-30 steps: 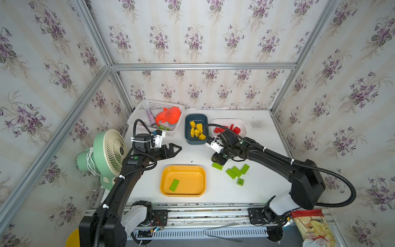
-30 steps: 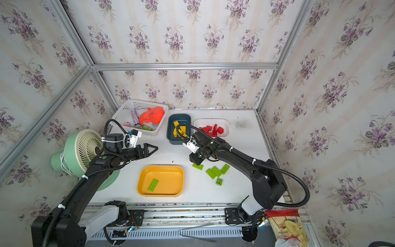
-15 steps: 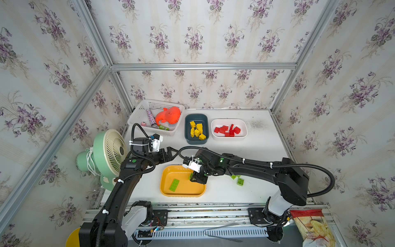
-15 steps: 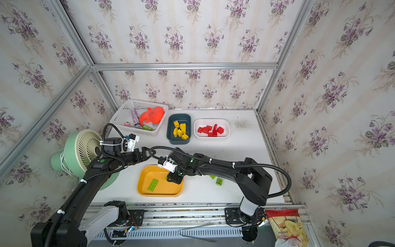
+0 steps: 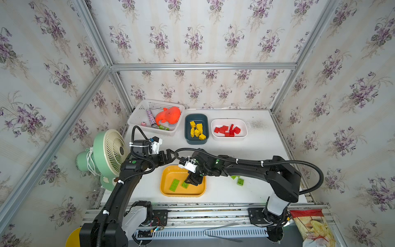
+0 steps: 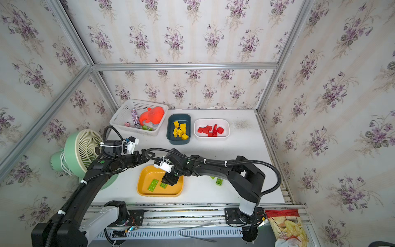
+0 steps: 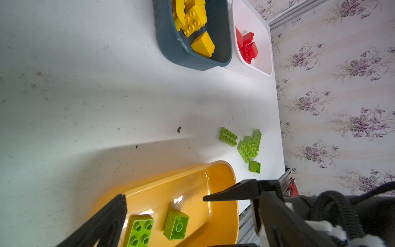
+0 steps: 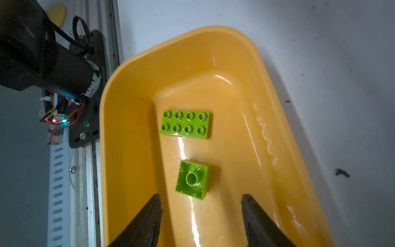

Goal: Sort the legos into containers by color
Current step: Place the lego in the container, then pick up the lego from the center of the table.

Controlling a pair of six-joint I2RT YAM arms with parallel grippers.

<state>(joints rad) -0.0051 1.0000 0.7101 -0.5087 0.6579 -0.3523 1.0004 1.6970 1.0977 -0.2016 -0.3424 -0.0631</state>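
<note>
The orange-yellow tray [image 5: 166,188] [image 8: 132,149] sits at the table's front. In it lie a long green lego [image 5: 174,184] [image 8: 186,124] and a small square green lego [image 5: 185,185] [image 8: 192,179], the small one studs down. My right gripper [image 5: 193,180] [image 8: 201,197] hovers open just over the small one, touching nothing. The left gripper [image 5: 171,155] [image 7: 162,197] is open at the tray's far edge. Several loose green legos [image 7: 250,145] [image 5: 240,181] lie on the table to the right. Yellow legos [image 5: 197,130] fill the teal tray [image 5: 186,136]; red legos [image 5: 227,130] fill the white tray [image 5: 243,133].
A white lattice basket [image 5: 139,115] with an orange toy [image 5: 168,115] stands at the back left. A green fan [image 5: 106,154] sits off the table's left edge. A snack bag [image 5: 312,226] lies beyond the front rail at the right.
My right gripper swung from the loose green pile over to the orange-yellow tray and opened; the small green lego now lies in the tray. The left arm shifted slightly toward the tray.
</note>
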